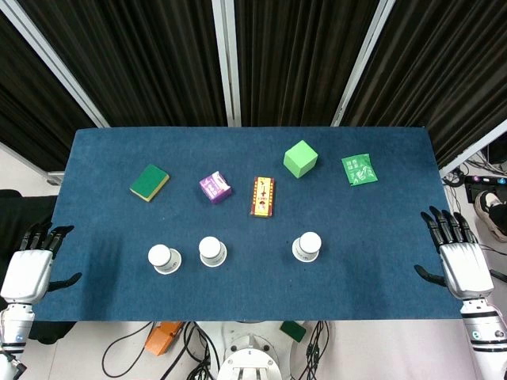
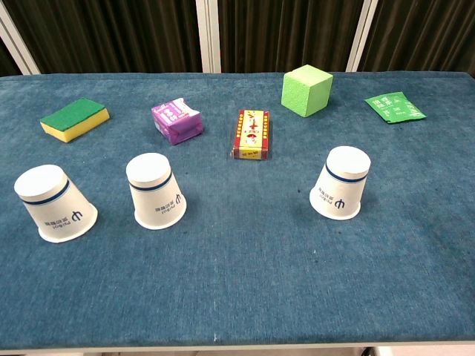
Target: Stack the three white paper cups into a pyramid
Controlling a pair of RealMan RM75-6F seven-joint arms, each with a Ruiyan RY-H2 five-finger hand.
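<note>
1. Left hand [image 1: 30, 265] and right hand [image 1: 458, 257]: each hovers off its own short edge of the table, fingers spread and extended, holding nothing. This reads as a rest pose with no cup yet approached.
2. Three white paper cups with a blue band, all standing upside down in a loose row near the front edge: left cup [image 2: 53, 202], middle cup [image 2: 155, 190], right cup [image 2: 341, 182]. The wide rims on the cloth give stable bases, as a pyramid requires.
3. Spacing: the left and middle cups stand near each other but apart; the right cup is well apart, so it is the likely candidate for the top tier.
4. Dark blue cloth-covered table [image 1: 380, 285].
5. Distractors in the far row, behind the cups: green-and-yellow sponge [image 2: 74, 119], purple packet [image 2: 177, 122], red-and-yellow box [image 2: 251, 134], green foam cube [image 2: 306, 90], flat green sachet [image 2: 395, 107].
</note>
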